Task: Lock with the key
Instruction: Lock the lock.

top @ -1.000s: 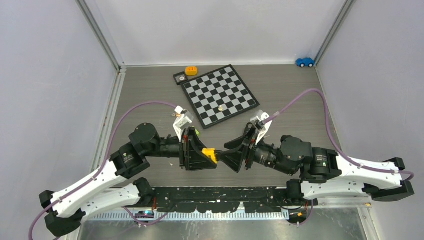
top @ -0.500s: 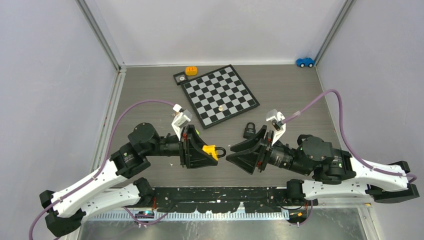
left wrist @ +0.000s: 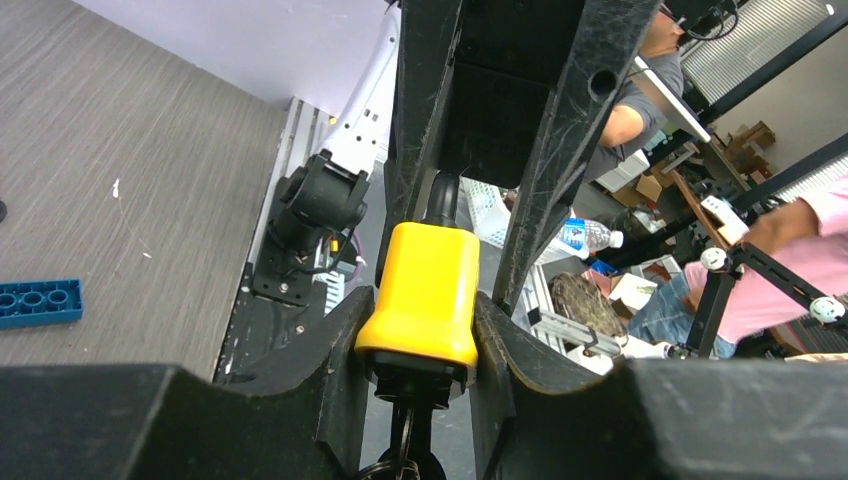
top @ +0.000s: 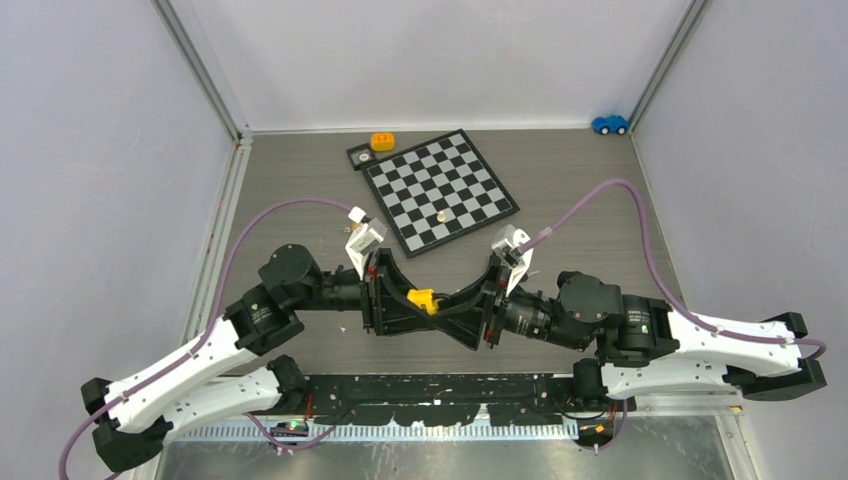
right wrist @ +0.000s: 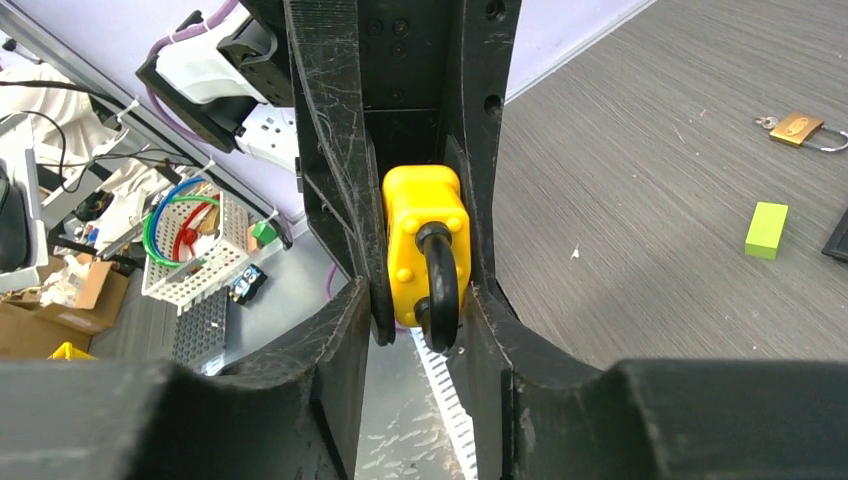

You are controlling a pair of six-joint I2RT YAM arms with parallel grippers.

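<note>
A yellow padlock (top: 423, 298) with a black shackle (right wrist: 437, 290) is clamped by its body between the fingers of my left gripper (top: 432, 300), above the table. In the left wrist view the padlock (left wrist: 425, 285) has a dark key with a ring (left wrist: 412, 445) sticking out of its bottom, toward the palm. My right gripper (top: 447, 306) faces the left one. Its open fingers (right wrist: 345, 360) straddle the shackle end and the left fingertips. The shackle lies against one finger, with a gap on the other side.
A chessboard (top: 440, 190) lies at the back with a small piece on it. An orange block (top: 381, 141) and a blue toy car (top: 609, 124) are near the back wall. A brass padlock (right wrist: 800, 128), a green block (right wrist: 767, 229) and a blue brick (left wrist: 38, 302) lie on the table.
My right gripper pulled back to the right, then moved left again; its open fingers are now around the shackle end. The black padlock seen half a second ago is covered by the right arm.
</note>
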